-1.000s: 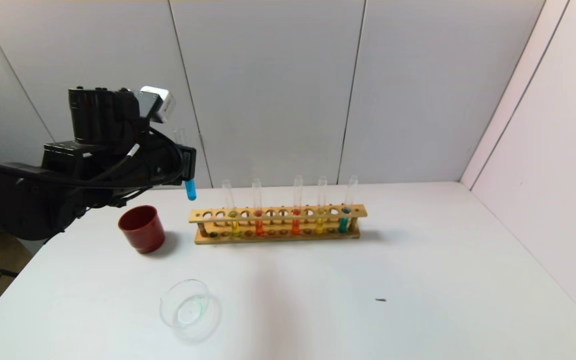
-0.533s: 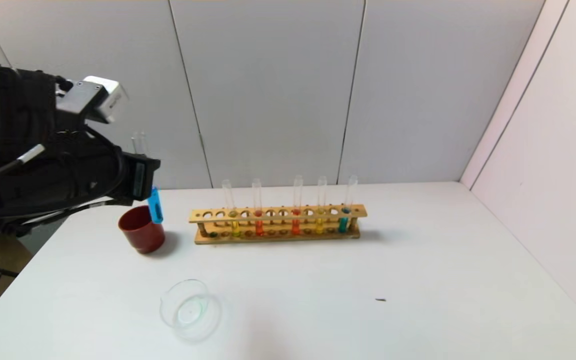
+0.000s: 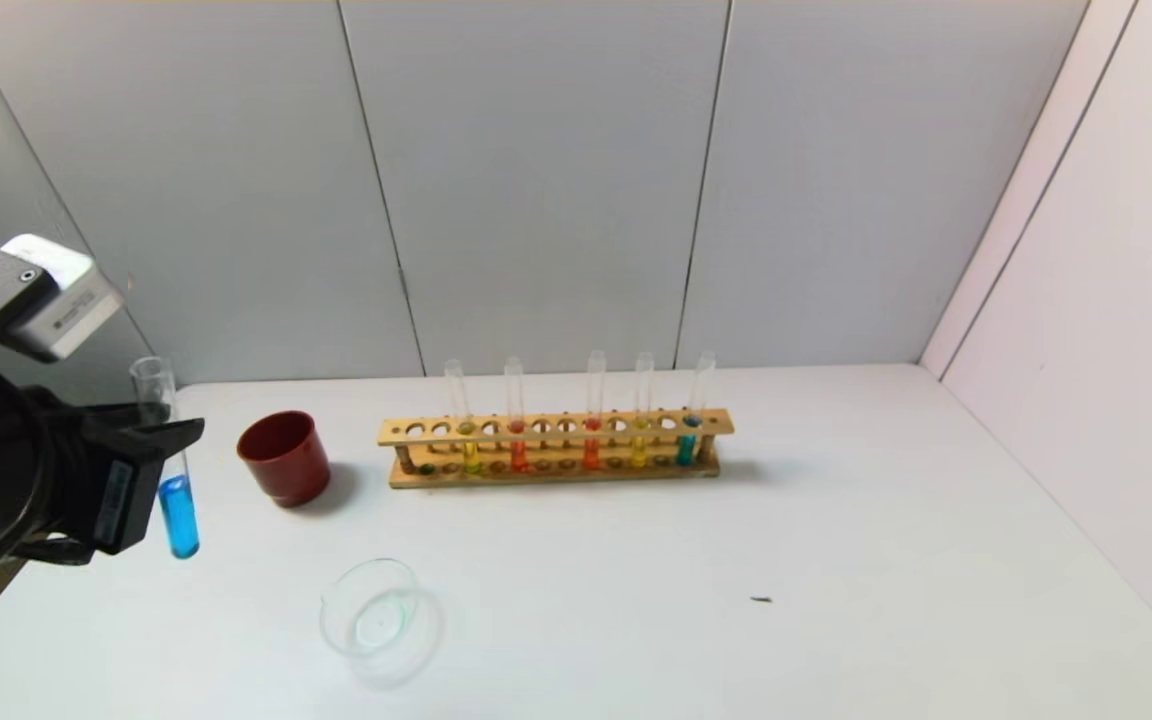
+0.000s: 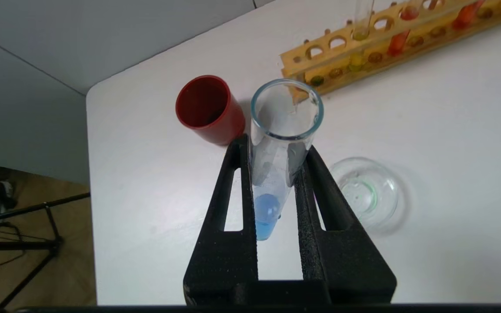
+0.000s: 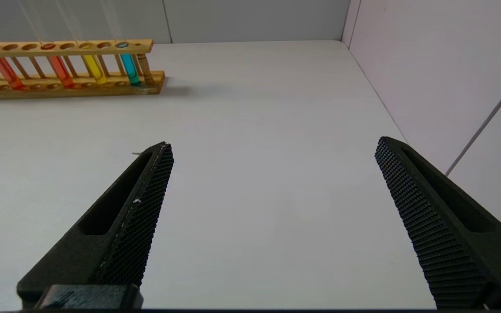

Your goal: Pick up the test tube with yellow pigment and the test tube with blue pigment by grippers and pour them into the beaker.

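My left gripper [image 3: 168,440] is shut on the test tube with blue pigment [image 3: 179,515] and holds it upright above the table's left edge, left of the red cup. In the left wrist view the tube [image 4: 267,213] sits between the gripper's [image 4: 276,145] two fingers. The beaker [image 3: 377,620] stands near the front, to the right of the held tube; it also shows in the left wrist view [image 4: 365,191]. The test tube with yellow pigment [image 3: 470,455] stands near the rack's left end. My right gripper [image 5: 273,143] is open and empty over bare table.
A dark-red cup [image 3: 284,458] stands left of the wooden rack [image 3: 556,428]. The rack also holds two orange-red tubes, a golden-yellow tube [image 3: 640,452] and a teal tube [image 3: 687,447]. A small dark speck [image 3: 761,600] lies front right. Walls close the back and right.
My left gripper has carried the blue tube from above the rack's left end leftward and nearer to me, past the red cup. Nothing else moved.
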